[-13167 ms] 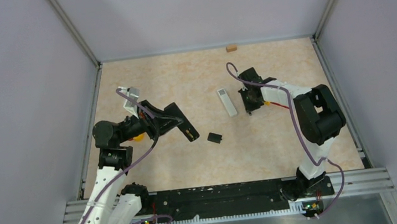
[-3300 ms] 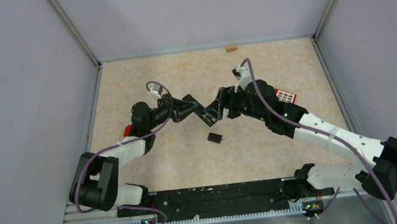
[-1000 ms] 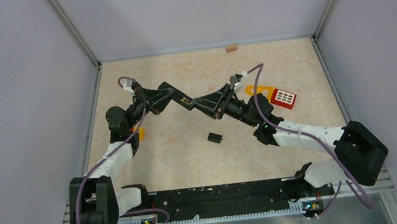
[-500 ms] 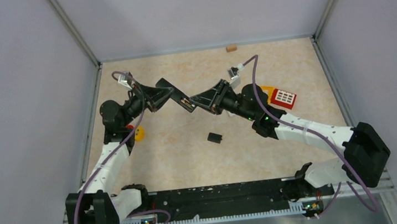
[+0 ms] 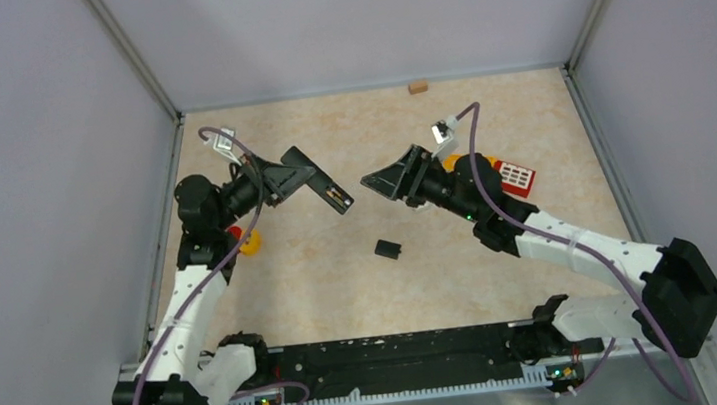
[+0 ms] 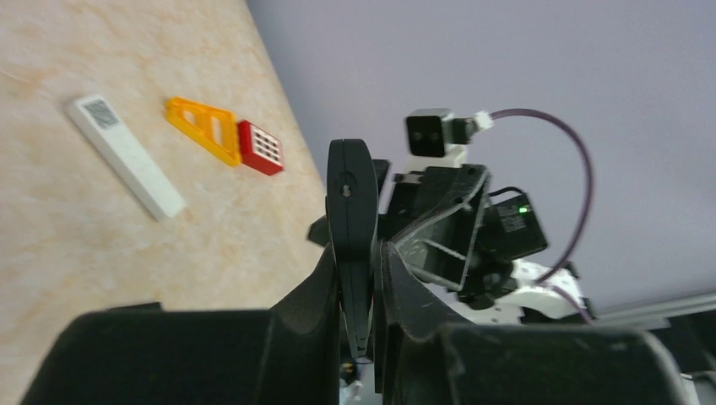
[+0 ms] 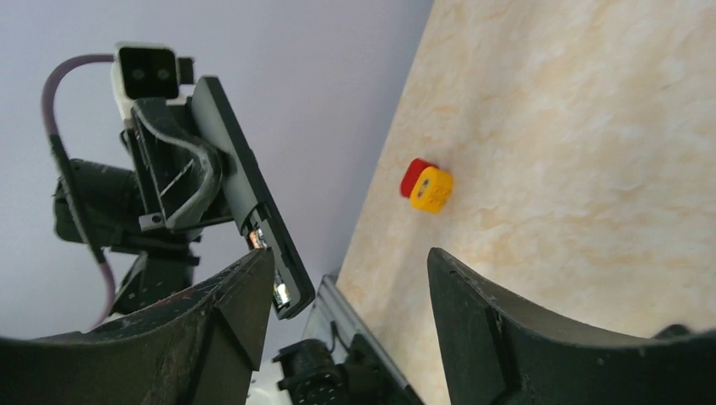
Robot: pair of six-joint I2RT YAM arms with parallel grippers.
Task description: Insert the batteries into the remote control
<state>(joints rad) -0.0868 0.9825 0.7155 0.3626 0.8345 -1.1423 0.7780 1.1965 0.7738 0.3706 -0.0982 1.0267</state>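
We see the left gripper point(image 6: 355, 253) closed tightly on the black remote point(image 5: 326, 190). It holds the remote in the air over the table point(image 5: 294, 300), tilted, with the free end pointing toward the middle. In the left wrist view the remote stands edge-on between the two fingers. Its back is open near the free end (in the right wrist view something metallic shines there, but we cannot tell if it is a battery). The right gripper point(image 7: 348, 253) has its jaws wide apart with nothing between them. Its tips face the remote's free end, near it but not touching. Below this gap a small black cover piece point(image 5: 389, 250) lies alone on open floor. The white remote point(image 6: 127, 156) lies flat near an orange and red piece point(image 6: 226, 137). A red and yellow toy point(image 7: 426, 187) sits toward the left edge of the table. A wooden block point(image 5: 417, 86) lies at the far edge.
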